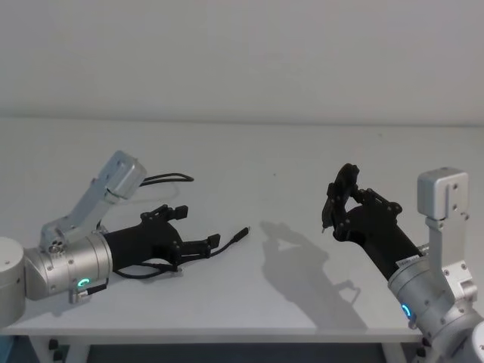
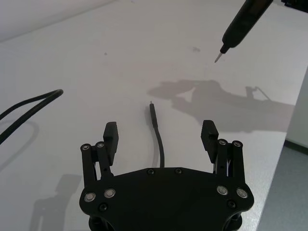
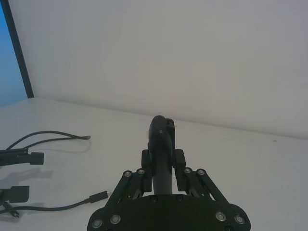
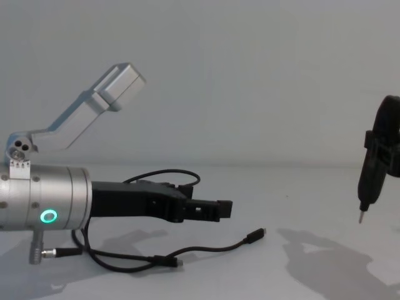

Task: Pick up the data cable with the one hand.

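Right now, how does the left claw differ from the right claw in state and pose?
The left claw is open and holds nothing; the right claw is shut on a slim black tool. The left claw reaches out level, low over the table, with one end of the cable below its gap; the right claw is higher up, and its tool points tip down. Both are black and have two fingers.

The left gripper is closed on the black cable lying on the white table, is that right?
Not quite: the left gripper is open, its fingers apart over the cable lying on the white table, as the left wrist view shows. The right gripper holds a pointed tool.
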